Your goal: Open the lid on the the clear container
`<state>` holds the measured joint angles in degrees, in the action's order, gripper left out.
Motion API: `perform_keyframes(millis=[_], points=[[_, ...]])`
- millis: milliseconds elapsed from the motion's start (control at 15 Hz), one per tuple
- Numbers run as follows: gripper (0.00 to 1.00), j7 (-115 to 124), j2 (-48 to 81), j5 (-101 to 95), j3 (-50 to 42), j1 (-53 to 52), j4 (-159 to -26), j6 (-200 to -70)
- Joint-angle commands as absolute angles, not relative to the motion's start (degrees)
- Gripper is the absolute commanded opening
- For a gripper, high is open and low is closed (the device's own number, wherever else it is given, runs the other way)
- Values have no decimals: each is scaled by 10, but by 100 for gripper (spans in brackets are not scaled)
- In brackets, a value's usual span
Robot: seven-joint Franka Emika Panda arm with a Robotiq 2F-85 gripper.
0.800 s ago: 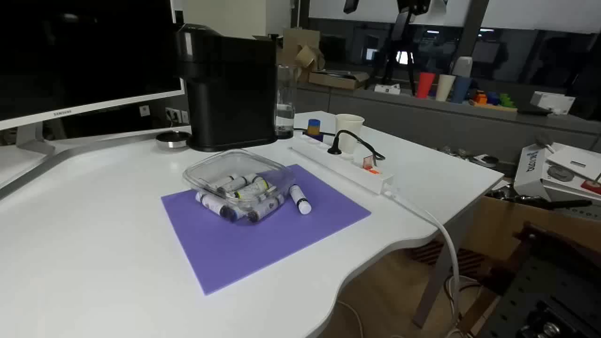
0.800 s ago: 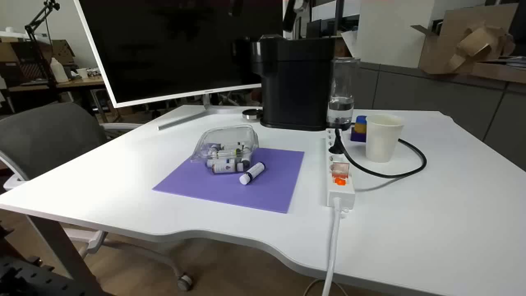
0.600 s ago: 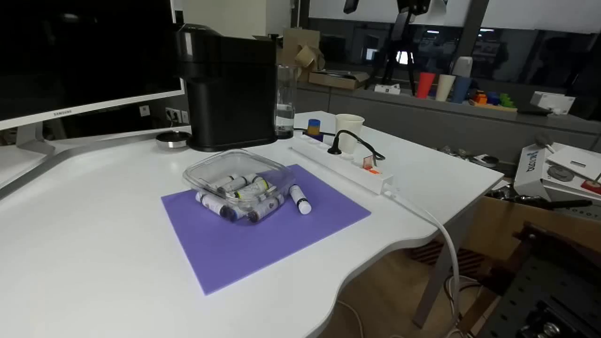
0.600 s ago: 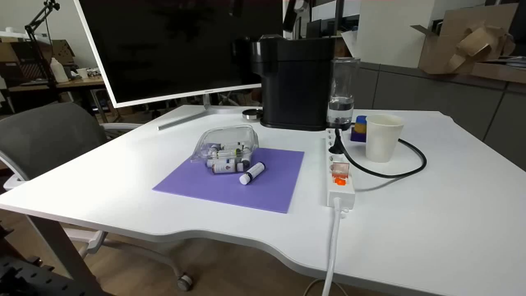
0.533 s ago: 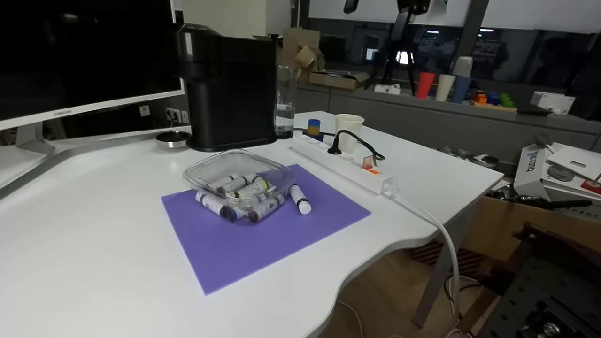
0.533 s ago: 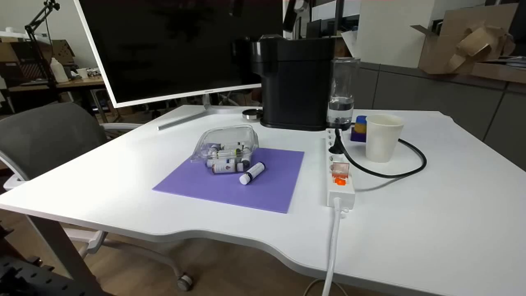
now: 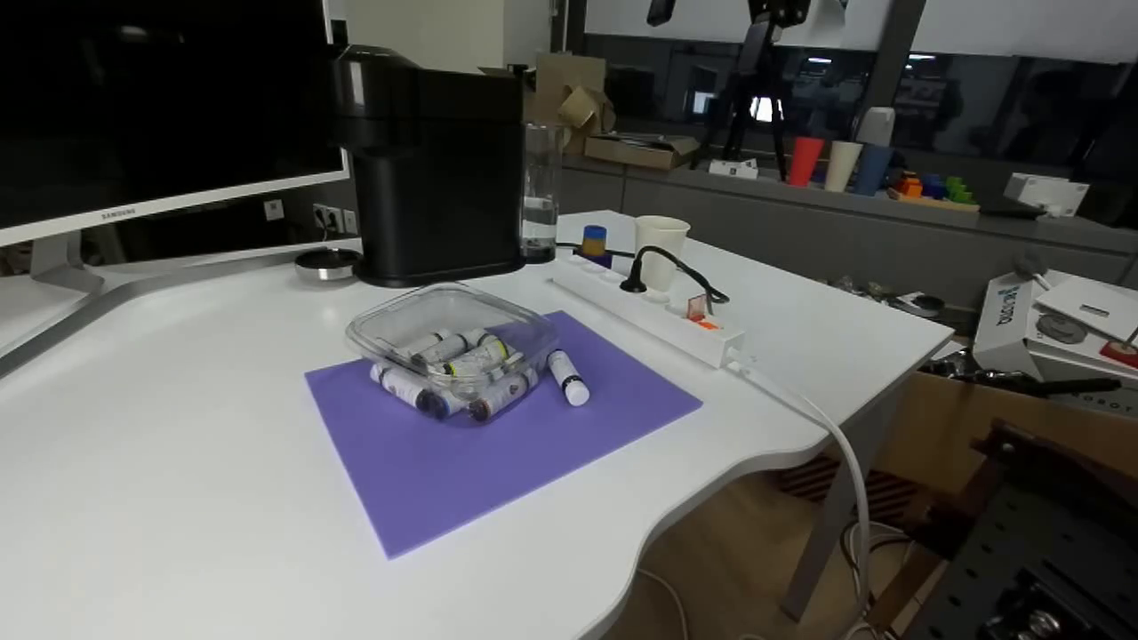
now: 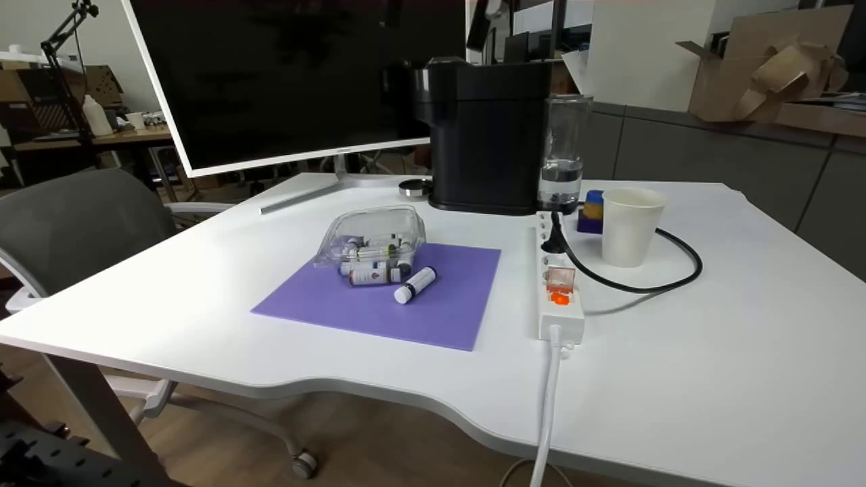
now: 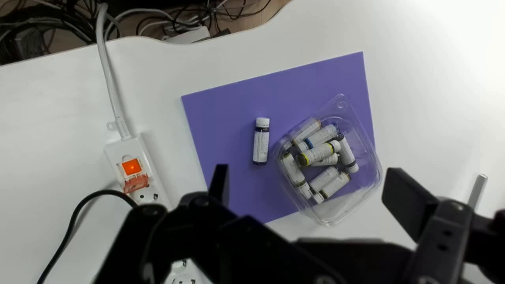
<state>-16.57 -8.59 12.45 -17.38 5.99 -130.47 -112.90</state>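
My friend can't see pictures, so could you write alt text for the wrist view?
A clear container holding small labelled vials lies partly on a purple mat on a white desk, with one loose vial beside it. The robot's black fingers stand apart in the lower half; a white power strip lies at left.

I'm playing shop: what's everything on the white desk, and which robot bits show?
Rectangular mat: one, purple, on desk
Rectangular plastic container: one, clear, overhanging mat
Lid: can't tell apart
Cylindrical vials: about eight, whitish, in container
Loose vial: one, whitish, on mat
Power strip: one, white, beside mat
Cables: two, black and white, at strip
Tapered cup: one, white, near strip
Small stack: one, blue, yellow, purple, near cup
Boxy machine: one, black, behind mat
Tall cylinder: one, clear, beside machine
Round dish: one, silver, black, by machine
Monitor: one, white-framed, near machine
Gripper: one, black, open, wrist view
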Motion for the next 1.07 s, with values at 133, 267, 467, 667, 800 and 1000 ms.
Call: perform_keyframes(millis=[133, 267, 467, 667, 800, 1000], points=[[100, -92, -76, 21, -93, 58, -1328, -1278], [100, -45, -57, -54, -58, 50, -1341, -1331], [100, 40, -13, -192, -17, 37, -1347, -1367], [100, 119, 38, -333, 4, 13, -1337, -1354], [100, 147, 73, -392, 7, -8, -1331, -1338], [100, 156, 119, -431, 7, -33, -1327, -1318]])
